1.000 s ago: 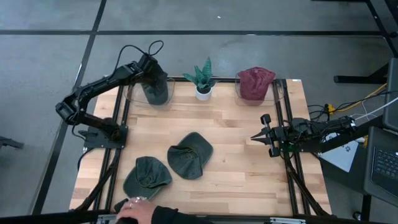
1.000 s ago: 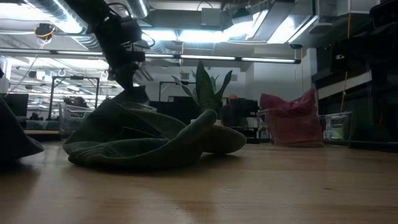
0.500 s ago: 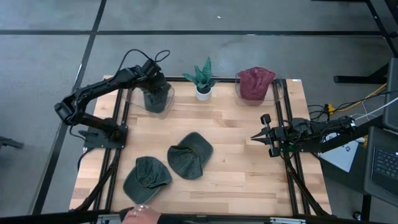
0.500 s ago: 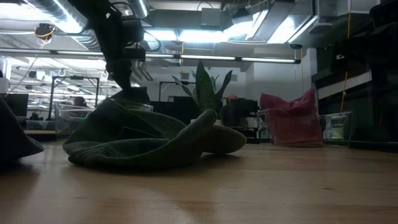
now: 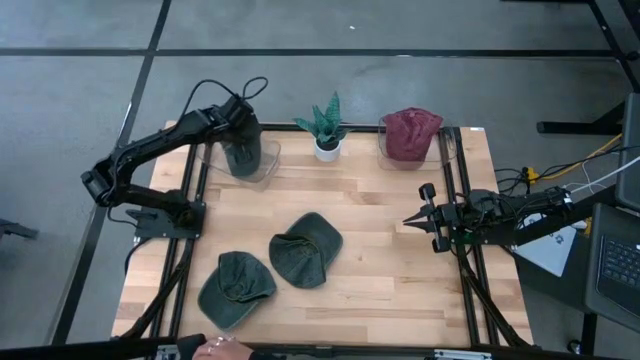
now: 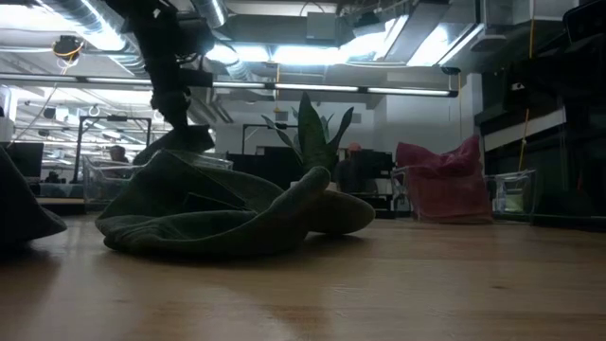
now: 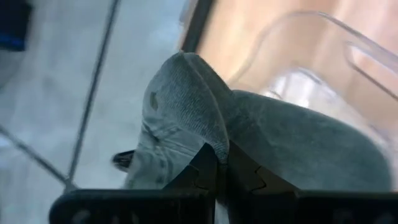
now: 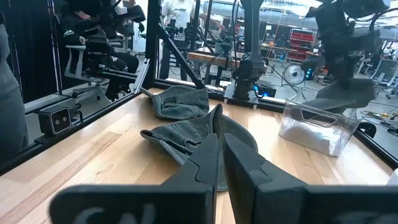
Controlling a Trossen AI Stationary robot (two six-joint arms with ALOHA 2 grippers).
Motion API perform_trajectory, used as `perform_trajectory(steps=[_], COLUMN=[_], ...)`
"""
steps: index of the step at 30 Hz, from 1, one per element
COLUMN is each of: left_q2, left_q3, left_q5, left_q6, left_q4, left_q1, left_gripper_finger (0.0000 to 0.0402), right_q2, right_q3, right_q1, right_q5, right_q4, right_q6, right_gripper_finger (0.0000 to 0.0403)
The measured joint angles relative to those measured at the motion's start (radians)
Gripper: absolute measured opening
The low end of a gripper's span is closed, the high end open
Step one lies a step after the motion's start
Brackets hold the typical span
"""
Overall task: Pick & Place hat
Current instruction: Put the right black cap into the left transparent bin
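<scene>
- You have no readable writing, brand or label anywhere: none on the hats, the bins or the arms.
- Your left gripper sits at the upper left of the high view, over the clear bin at the table's back edge, clenched on a green hat; the left wrist view shows a fold of its cloth pinched between the fingertips.
- That held hat hangs above the bin's mouth; in the low view it shows as a dark bunch under the arm at upper left.
- Two more green hats lie on the wooden table: one near the centre of the high view, one toward the lower left. They lie close beside each other; you cannot tell whether they touch.
- In the low view the centre hat fills the left foreground and hides much of what stands behind it.
- A small potted plant stands at the top middle, between the left bin and a second clear bin holding a red hat at upper right.
- Your right gripper waits at the right side of the table, pointing toward the centre, fingers closed on nothing.
- A person's hand shows at the bottom edge of the high view, just off the table's front left.
</scene>
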Motion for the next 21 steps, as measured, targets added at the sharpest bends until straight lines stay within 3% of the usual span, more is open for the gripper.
perform_trajectory(steps=[6, 12, 21], left_q2=[0.000, 0.002, 0.003], left_q3=[0.000, 0.000, -0.011], left_q5=[0.021, 0.115, 0.414], left_q6=[0.003, 0.053, 0.053], left_q4=[-0.066, -0.072, -0.065], left_q1=[-0.030, -0.051, -0.078], left_gripper_finger=[0.0004, 0.0005, 0.0022], right_q2=[0.000, 0.000, 0.000], right_q3=[0.000, 0.000, 0.000], right_q1=[0.000, 0.000, 0.000], right_q5=[0.000, 0.000, 0.000], right_q4=[0.000, 0.000, 0.000], right_q6=[0.000, 0.000, 0.000], right_gripper_finger=[0.0026, 0.0026, 0.0026])
